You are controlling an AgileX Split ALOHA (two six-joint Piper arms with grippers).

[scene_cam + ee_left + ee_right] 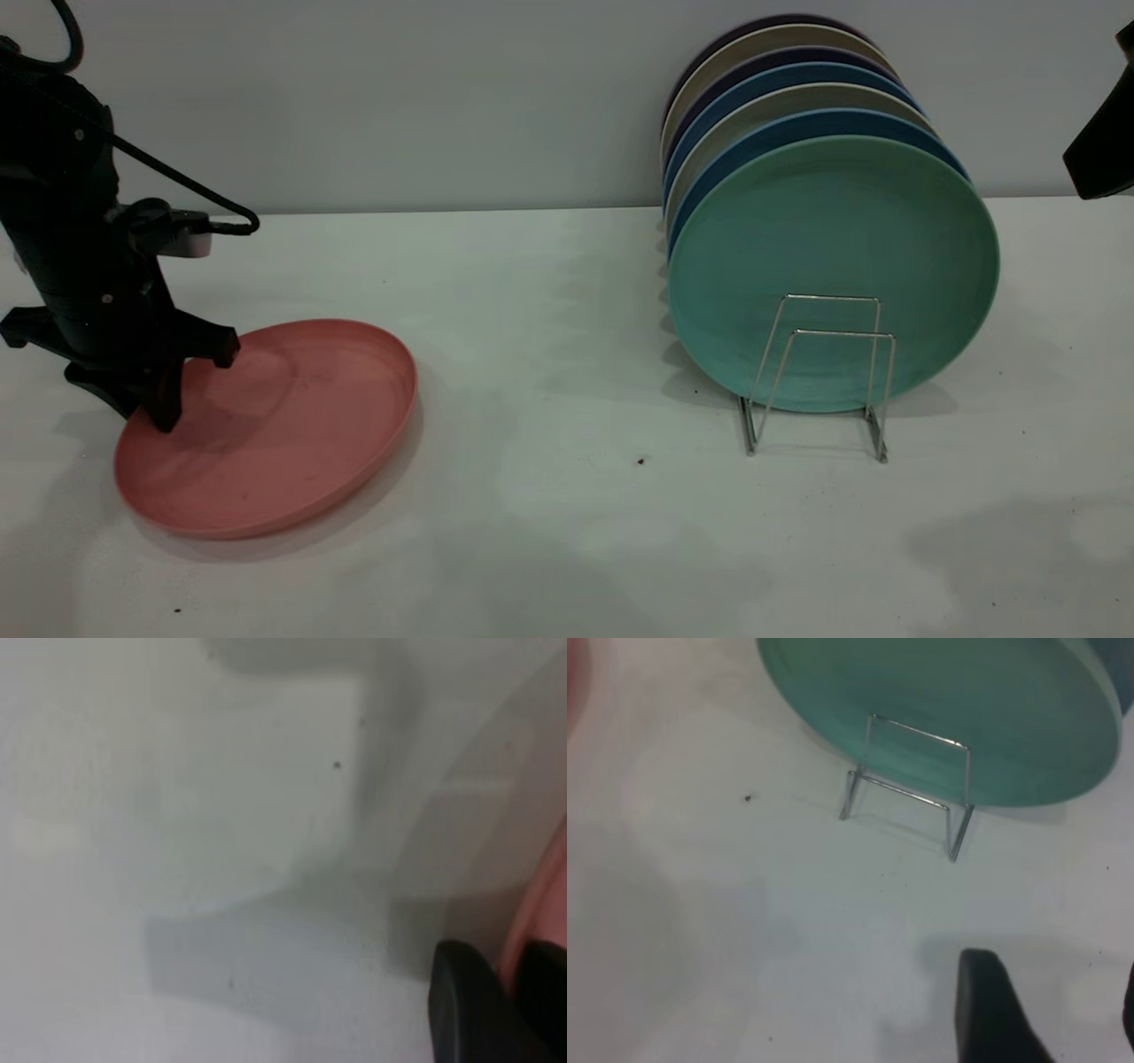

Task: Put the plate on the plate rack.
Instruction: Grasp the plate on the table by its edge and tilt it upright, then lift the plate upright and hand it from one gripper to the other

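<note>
The salmon-pink plate [283, 425] lies on the white table at the front left, its right side a little raised. My left gripper [164, 412] stands at its left rim, one finger inside the plate and one outside. In the left wrist view the two black fingers [469, 1010] pinch the pink rim [532, 921] of the plate between them. The silver wire plate rack [819, 372] stands at the right with two free loops in front; it also shows in the right wrist view [908, 793]. My right gripper [1059, 1019] hangs open and empty above the table in front of the rack.
A teal-green plate [833, 257] stands upright in the rack, with several blue, cream and dark plates [780, 89] in a row behind it. The table [567, 496] has a small dark speck [640, 461] left of the rack. The right arm [1103, 151] is at the far right edge.
</note>
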